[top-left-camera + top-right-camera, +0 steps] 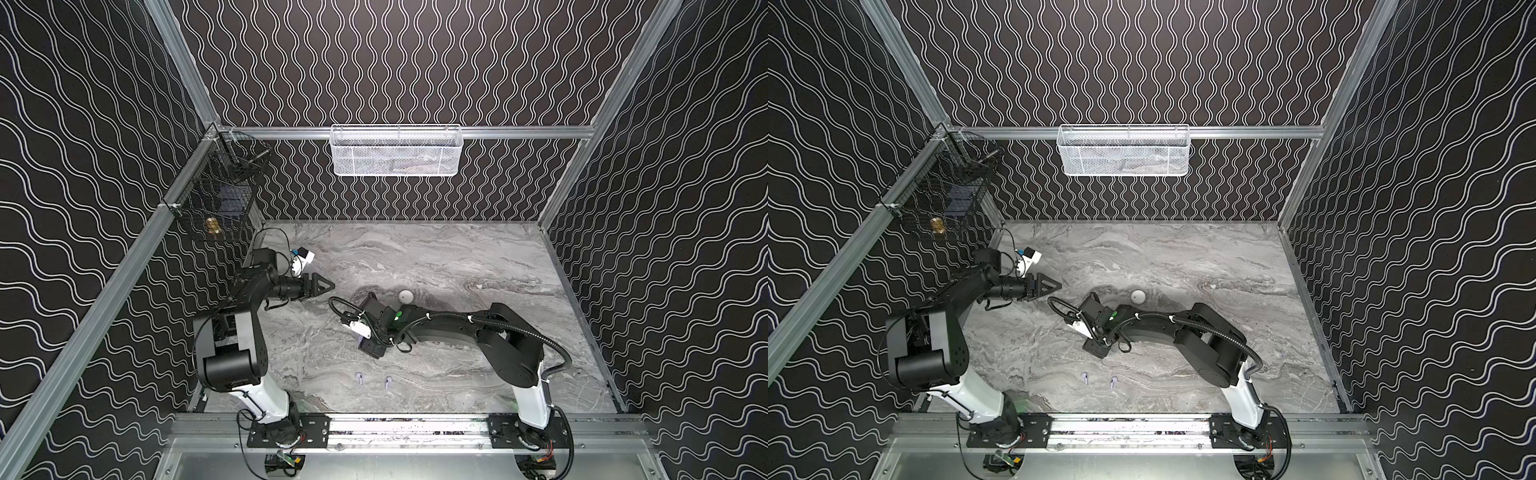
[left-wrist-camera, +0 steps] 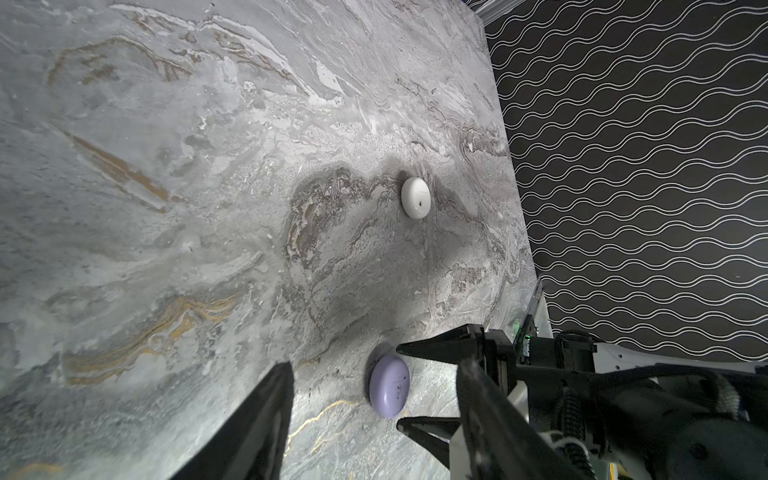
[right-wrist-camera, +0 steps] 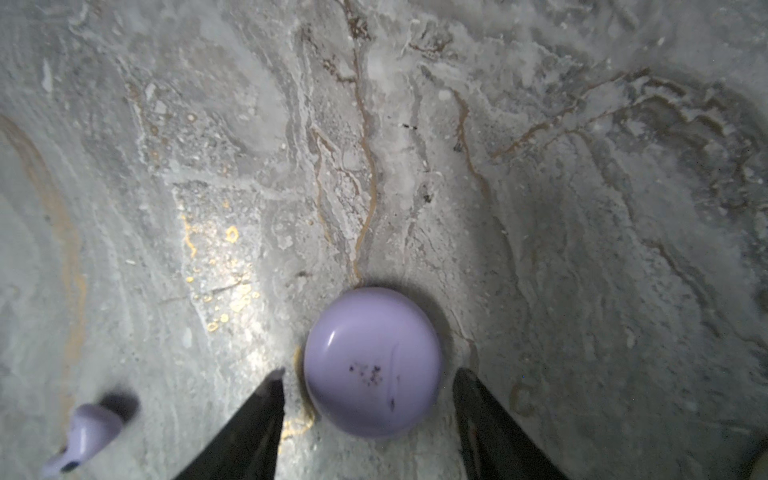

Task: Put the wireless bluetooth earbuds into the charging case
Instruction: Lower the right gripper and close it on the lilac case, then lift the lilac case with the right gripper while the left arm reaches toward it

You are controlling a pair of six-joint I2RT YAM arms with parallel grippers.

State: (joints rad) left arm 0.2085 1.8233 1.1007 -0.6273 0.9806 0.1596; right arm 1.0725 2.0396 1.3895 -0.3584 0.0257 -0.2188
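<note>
A round lavender charging case lies shut on the marble table. My right gripper is open and straddles it, with a gap between each finger and the case. In both top views the right wrist hides this case. The left wrist view shows the same case between the right gripper's fingertips. A white case sits just behind, also shut. Two lavender earbuds lie near the front edge; one earbud appears in the right wrist view. My left gripper hovers open and empty at the left.
A white mesh basket hangs on the back wall. A black wire basket hangs at the back left corner. Patterned walls enclose the table on three sides, and the arm bases stand on the front rail.
</note>
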